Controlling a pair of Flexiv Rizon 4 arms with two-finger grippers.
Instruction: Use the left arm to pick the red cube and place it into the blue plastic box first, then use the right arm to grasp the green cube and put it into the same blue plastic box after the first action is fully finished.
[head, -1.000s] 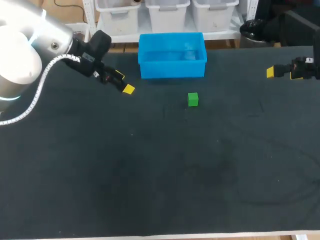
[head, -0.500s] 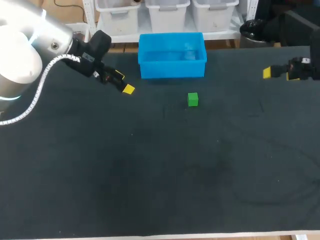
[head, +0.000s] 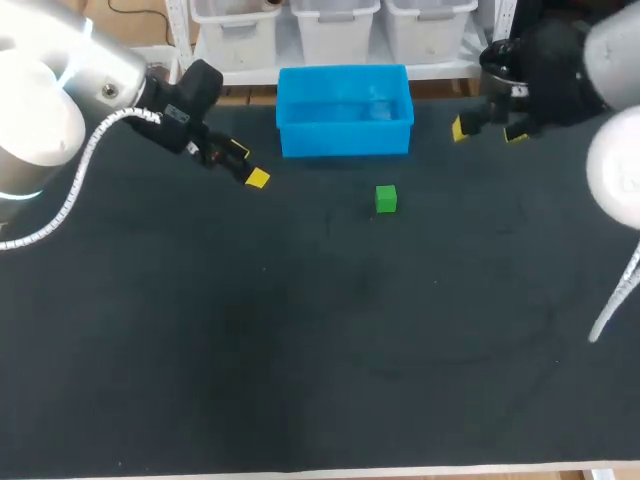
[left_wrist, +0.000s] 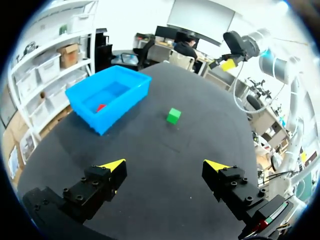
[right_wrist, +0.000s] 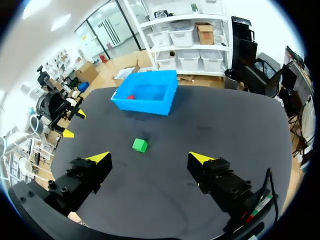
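Observation:
The red cube lies inside the blue plastic box at the table's far middle; the head view does not show it. A green cube sits on the dark mat just in front of the box. Left of the box my left gripper hangs open and empty. To the right of the box, my right gripper is open too, above the table with nothing between its fingers; the green cube is ahead of it.
The dark mat covers the whole table. Its near edge runs along the front. Each wrist view shows the other arm's gripper across the table.
My right gripper has swung in from the table's far right edge toward the box and turned. The left arm and both cubes have stayed where they were.

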